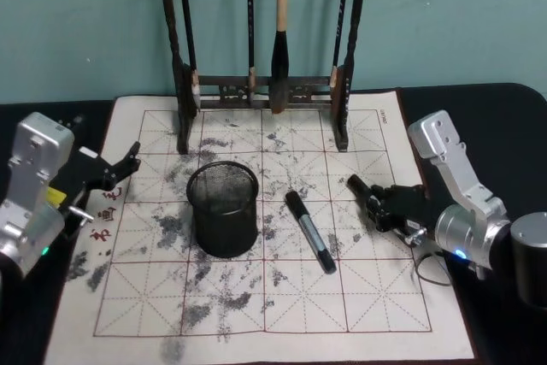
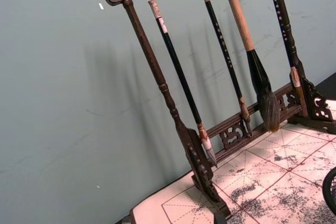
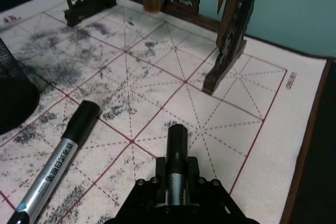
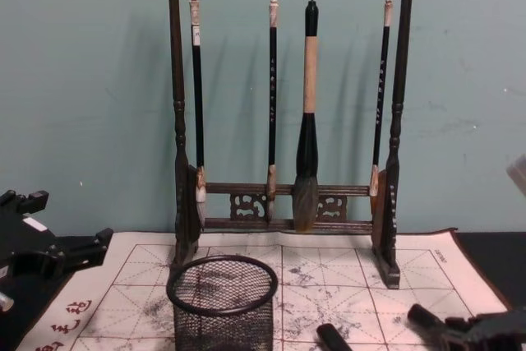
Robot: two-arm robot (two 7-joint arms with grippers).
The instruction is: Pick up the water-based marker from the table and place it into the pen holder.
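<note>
- The right gripper point(image 1: 366, 192) sits low over the right side of the mat point(image 1: 359, 297), holding the water-based marker with its black cap pointing towards the robot's left.
- Another marker point(image 1: 309, 232) lies flat on the mat just to the left of that cap, apart from it and untouched. In the right wrist view, a strip of bare mat shows between the two.
- The other marker lies on a slant: its black cap points away towards the rack, and its grey barrel runs back towards the robot and a little to the right.
- The other marker is between the right gripper and the pen holder point(image 1: 224, 228), near the holder's right side but not touching it.
- The pen holder stands upright on the ink-blotted mat, left of centre.
- The left gripper point(image 1: 120, 170) hovers at the mat's left edge, well apart from the holder, with its two black prongs spread.
- The wooden brush rack point(image 1: 261, 85) stands at the far edge of the mat, with four brushes point(image 4: 307, 121) hanging from its top bar.
- The mat lies on a black table point(image 1: 504, 108).
</note>
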